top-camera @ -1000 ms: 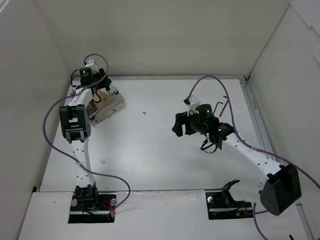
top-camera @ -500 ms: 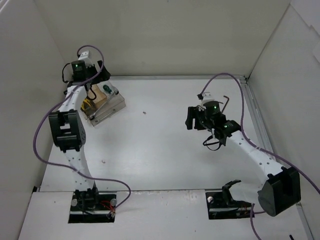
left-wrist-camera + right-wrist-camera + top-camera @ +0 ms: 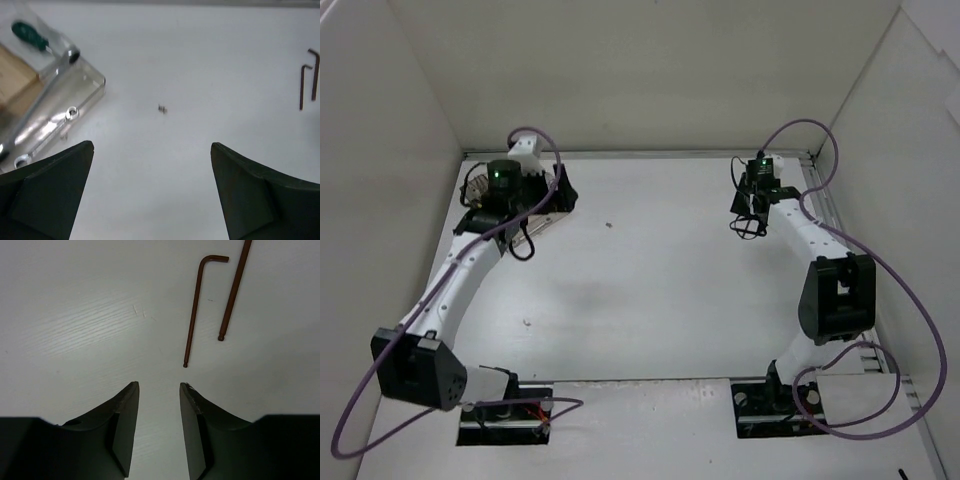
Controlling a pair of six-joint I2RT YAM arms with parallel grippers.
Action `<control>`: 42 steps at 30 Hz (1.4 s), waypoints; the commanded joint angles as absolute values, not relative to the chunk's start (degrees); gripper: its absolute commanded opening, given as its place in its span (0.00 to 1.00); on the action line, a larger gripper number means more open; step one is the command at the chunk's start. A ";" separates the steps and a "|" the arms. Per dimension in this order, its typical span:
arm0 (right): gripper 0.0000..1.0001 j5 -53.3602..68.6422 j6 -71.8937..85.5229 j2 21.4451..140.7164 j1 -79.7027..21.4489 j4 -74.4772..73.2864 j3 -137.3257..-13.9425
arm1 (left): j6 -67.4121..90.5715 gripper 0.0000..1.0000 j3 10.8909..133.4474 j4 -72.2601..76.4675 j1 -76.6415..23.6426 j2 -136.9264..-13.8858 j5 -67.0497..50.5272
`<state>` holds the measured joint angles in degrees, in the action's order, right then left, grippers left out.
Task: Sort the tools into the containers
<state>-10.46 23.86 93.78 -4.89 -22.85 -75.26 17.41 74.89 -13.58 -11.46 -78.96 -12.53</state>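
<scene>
Hex-key pickup in hand. Right tool (image 3: 159,385), narrowly spread, empty, just short of two hex keys (image 3: 195,305) on worktop (image 3: 75,315). Left tool (image 3: 151,147) spread wide (empty) beside tray (image 3: 95,82) holding screwdriver (image 3: 30,35), wrench (image 3: 42,92). Next: straddle nearer key, pinch.

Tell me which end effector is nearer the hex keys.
Right. The right end effector hangs just short of the hex keys, jaws part open, empty. The left end effector is far across the table, beside the organiser tray, wide open.
</scene>
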 commanded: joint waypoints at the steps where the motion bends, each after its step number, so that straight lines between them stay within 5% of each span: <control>1: 0.35 -12.05 25.75 99.82 -2.90 -23.90 -81.19 | 21.09 1.00 67.78 -16.70 -11.86 -71.30 -12.22; 14: 0.31 -6.25 25.14 115.22 2.37 -29.44 -92.81 | 23.47 1.00 53.88 -24.52 -13.54 -52.30 -10.90; 42: 0.16 -0.44 19.69 127.00 3.78 -36.03 -97.11 | 24.26 1.00 51.86 -25.57 -13.54 -50.89 -11.69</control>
